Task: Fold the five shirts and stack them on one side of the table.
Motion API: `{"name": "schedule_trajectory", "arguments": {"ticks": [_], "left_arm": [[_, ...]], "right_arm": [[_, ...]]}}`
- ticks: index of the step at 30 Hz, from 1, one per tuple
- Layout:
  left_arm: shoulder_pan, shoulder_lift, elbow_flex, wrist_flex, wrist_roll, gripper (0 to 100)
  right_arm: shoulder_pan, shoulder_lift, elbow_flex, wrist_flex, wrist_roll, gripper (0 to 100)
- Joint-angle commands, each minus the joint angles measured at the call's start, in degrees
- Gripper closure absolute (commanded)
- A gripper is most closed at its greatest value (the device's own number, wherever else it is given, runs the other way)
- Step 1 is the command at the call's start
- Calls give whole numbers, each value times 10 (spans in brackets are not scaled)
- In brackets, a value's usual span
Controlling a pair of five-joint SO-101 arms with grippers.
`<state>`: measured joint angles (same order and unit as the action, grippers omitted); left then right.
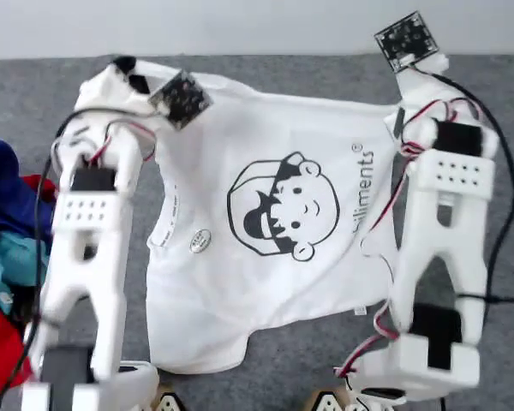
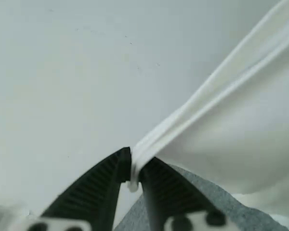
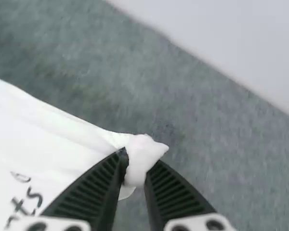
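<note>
Left gripper (image 2: pixel 134 168) is clamped down on a folded hem of the white cotton T-shirt with the black cartoon face print (image 1: pixel 283 210). The cloth runs away from its jaws as a taut ridge, and a pale blank wall sits behind.

Right gripper (image 3: pixel 135 168) is pinching a bunched-up wad of the same shirt's edge. The rest of the cloth trails off to one side of it, and the fuzzy grey table covering (image 3: pixel 207 125) is just past its tips.

From above, both sets of jaws are mostly buried under the wrist cameras, so the grip itself is hard to make out there. The shirt lies spread print-up between the two arms, with its side edges partly hidden under them.

A heap of blue, teal and red clothes (image 1: pixel 2 214) sits outside the left arm, cut off by the frame edge. Can't tell how many pieces.
</note>
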<state>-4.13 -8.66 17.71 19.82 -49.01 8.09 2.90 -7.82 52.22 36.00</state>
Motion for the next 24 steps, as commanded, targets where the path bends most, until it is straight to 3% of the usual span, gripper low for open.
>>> {"name": "schedule_trajectory", "arguments": {"ticks": [1, 6, 12, 19, 24], "left_arm": [[-4, 83, -132, -21, -5, 987], [-4, 179, -245, -19, -105, 987], [-1, 213, -274, -19, -249, 987], [-7, 197, -311, 46, -275, 987], [8, 160, -312, 142, -274, 987]], "right_arm": [[-2, 41, -5, -108, -4, 988], [-10, 104, -6, -225, 0, 988], [-29, 168, -6, -308, 2, 988], [-47, 225, -41, -347, 2, 988], [-49, 273, -115, -346, 2, 988]]}}
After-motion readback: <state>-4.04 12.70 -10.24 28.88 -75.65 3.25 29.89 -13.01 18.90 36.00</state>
